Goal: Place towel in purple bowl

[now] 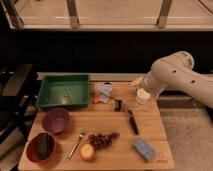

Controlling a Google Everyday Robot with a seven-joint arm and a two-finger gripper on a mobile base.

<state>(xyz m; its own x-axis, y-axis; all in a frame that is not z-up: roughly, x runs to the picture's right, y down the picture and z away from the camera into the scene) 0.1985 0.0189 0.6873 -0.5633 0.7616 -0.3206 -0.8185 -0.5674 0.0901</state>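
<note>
The hand [118,104] is well above the tabletop [115,150], just beside the towel [103,92]; whether it is spread, one cannot tell.

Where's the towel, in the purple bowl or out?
Out. Towel lies crumpled by the tray; bowl looks empty. End effector sits right of towel.

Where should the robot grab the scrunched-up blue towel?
Probably pinch a raised fold near the middle of the crumpled pale blue cloth towel, coming straight down from above. It lies in a low heap on the wooden table, so its folds stick up. The gripper hangs to its right, near the table's back edge.
</note>
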